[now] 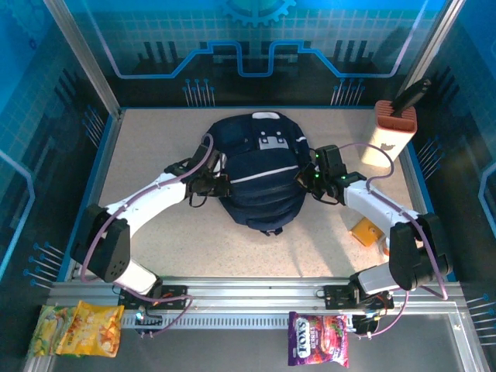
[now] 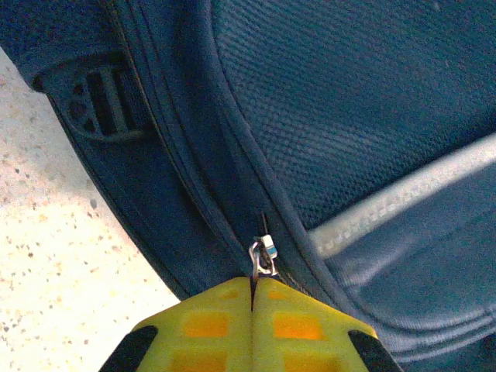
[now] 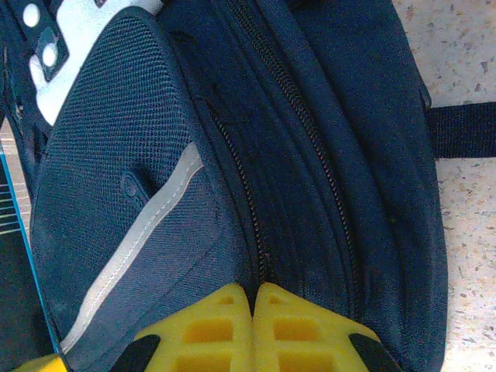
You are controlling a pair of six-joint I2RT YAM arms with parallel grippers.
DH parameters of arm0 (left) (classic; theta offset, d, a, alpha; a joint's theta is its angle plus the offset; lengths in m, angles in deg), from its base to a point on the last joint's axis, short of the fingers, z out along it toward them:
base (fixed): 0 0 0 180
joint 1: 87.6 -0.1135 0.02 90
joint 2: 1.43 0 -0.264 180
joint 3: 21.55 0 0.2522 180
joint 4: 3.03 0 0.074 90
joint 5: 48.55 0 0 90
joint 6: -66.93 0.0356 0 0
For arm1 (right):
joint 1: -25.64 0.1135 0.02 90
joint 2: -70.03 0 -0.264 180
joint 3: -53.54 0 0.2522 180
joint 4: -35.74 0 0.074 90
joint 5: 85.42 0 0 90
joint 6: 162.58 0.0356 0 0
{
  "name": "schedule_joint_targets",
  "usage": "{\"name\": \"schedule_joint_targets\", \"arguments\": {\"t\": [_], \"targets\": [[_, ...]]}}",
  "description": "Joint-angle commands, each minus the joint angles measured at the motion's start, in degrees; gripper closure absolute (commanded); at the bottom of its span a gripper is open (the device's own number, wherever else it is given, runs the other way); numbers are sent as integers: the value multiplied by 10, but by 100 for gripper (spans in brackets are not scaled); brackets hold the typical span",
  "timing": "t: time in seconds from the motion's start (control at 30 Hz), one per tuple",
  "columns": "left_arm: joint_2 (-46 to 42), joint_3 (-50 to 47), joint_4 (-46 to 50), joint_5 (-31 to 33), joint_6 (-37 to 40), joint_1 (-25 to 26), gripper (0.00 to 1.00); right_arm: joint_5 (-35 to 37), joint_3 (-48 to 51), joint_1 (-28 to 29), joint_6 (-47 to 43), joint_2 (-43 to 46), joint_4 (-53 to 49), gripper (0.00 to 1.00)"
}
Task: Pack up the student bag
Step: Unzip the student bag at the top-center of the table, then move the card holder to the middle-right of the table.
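Note:
The student bag [image 1: 260, 167] lies in the middle of the table, dark navy with white stripes and a grey-white patch near its far end. My left gripper [image 1: 219, 184] is against its left side. In the left wrist view the yellow fingertips [image 2: 225, 298] are shut on the small metal zipper pull [image 2: 265, 256], with the slider just beyond them on the bag [image 2: 349, 101]. My right gripper [image 1: 304, 180] presses on the bag's right side. In the right wrist view it [image 3: 254, 291] is shut on the dark fabric at a zipper seam of the bag [image 3: 124, 155].
A white and brown holder with a black handle [image 1: 387, 132] stands at the back right. An orange object [image 1: 364, 231] lies beside the right arm. Yellow snack bags [image 1: 77, 329] and a purple one [image 1: 318, 339] sit below the front rail. Blue walls enclose the table.

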Motion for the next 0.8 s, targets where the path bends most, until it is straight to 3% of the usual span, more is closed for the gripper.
{"name": "schedule_joint_targets", "arguments": {"t": [0.0,0.17,0.4,0.57,0.77], "targets": [[21,28,-33,30,-4,-18,99,42,-7,-14,-24,-2,-4,98],[35,39,-39,53,4,-18,86,10,-16,-14,-62,3,5,91],[-23,12,-30,58,-12,-22,53,-3,-49,-14,-151,38,-71,49],[-82,-11,-5,75,-23,-37,34,103,-62,-15,-209,86,-204,32],[-146,-49,-8,81,-12,-58,10,240,-27,-31,-189,124,-333,26]]}}
